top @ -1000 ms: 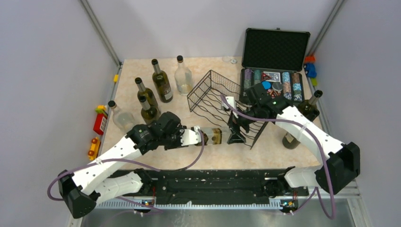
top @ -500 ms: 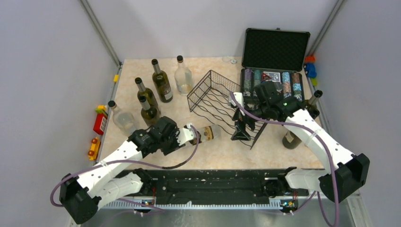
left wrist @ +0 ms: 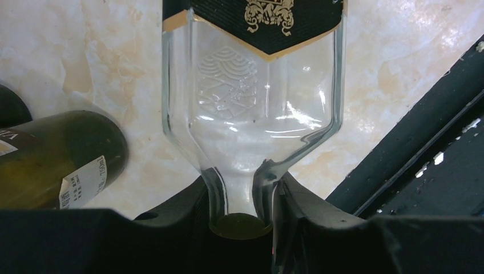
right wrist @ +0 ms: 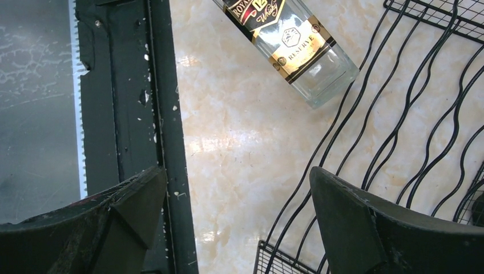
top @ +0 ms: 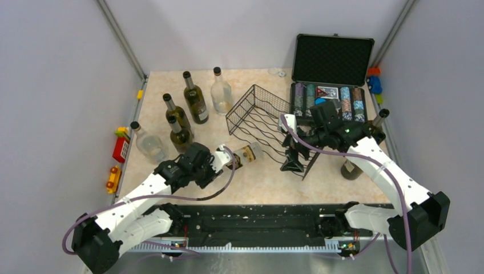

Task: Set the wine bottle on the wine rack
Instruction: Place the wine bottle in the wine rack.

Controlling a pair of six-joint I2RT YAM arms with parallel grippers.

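The green bottles (top: 181, 134) stand at 10 o'clock from the left end effector (top: 224, 161), close enough that a backward elbow swing could clip them. That end effector is clamped on the neck of the bottle (top: 246, 153), a clear one lying nearly level with its base aimed at about 2 o'clock toward the rack (top: 259, 117). In the left wrist view the neck sits squarely between the fingers (left wrist: 297, 205), so the hold looks sound.

The step in hand is feeding the bottle base-first into a cradle. To do it well, I would line its long axis with one wavy trough, lift the base clear of the outer wire, then slide in along 2 o'clock and lower gently. Whether the base already touches the first wire is hard to tell; it looks just beside it.

The right end effector (right wrist: 237, 217) hangs with its fingers wide apart over the rack's near corner, gripping nothing. It could steady the rack, but it also crowds that end.

Open desk (top: 257, 182) lies at 6 o'clock from the rack; the case (top: 334, 57) hems in 1 o'clock.
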